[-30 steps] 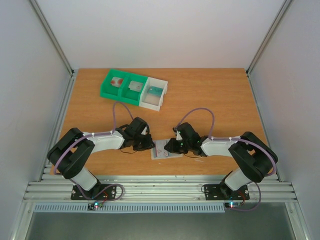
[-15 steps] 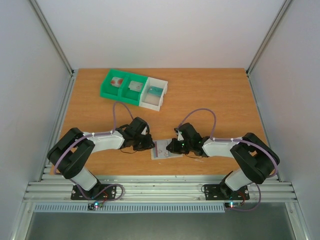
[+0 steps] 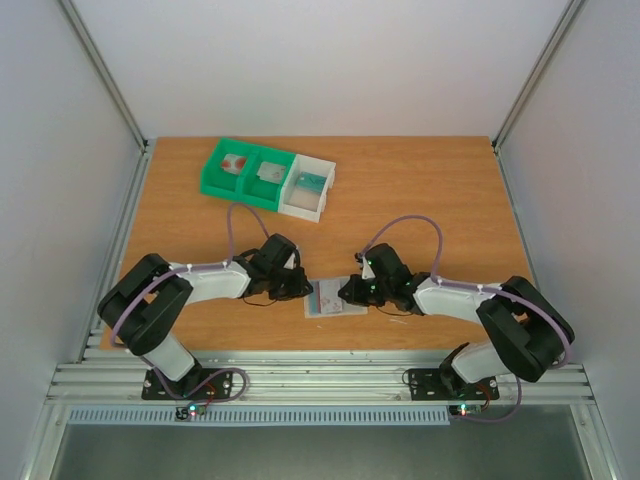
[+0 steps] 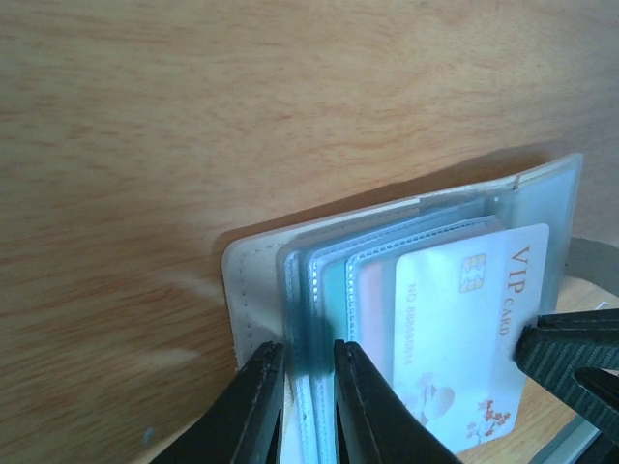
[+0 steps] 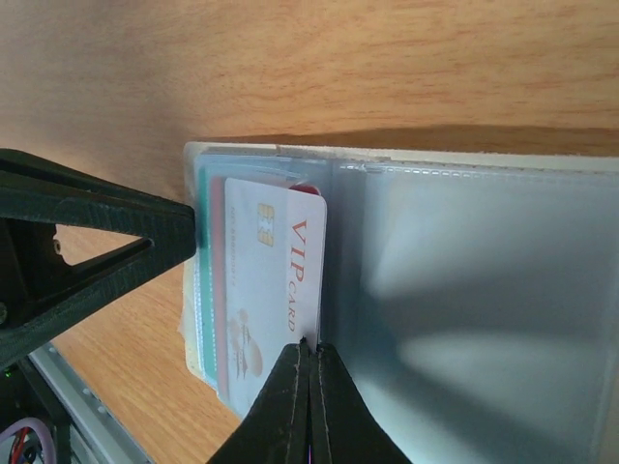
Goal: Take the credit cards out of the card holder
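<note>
The step in hand is judged to be the drawing-out of the first card. The card holder is laid open on the wooden table, directly between the two grippers. The left gripper is part open around the edge of the holder's translucent sleeves, so the holder is not yet pinned in place. The right gripper is pinched tight on the edge of the white card, which is lettered VIP in red. How much of the card lies inside its pocket cannot be told. A reddish strip is seen just behind the white card, on the side towards the left gripper, and is taken to be the dark red card.

For the next move, a flat pull by the right gripper away from the left one is called for, in line with the pocket. The left gripper must first be closed firmly, or the holder may be dragged along.

Well beyond the left gripper, a green-and-white tray is set on the table. The table is enclosed by plain white walls, and an aluminium rail is fitted behind both arms.
</note>
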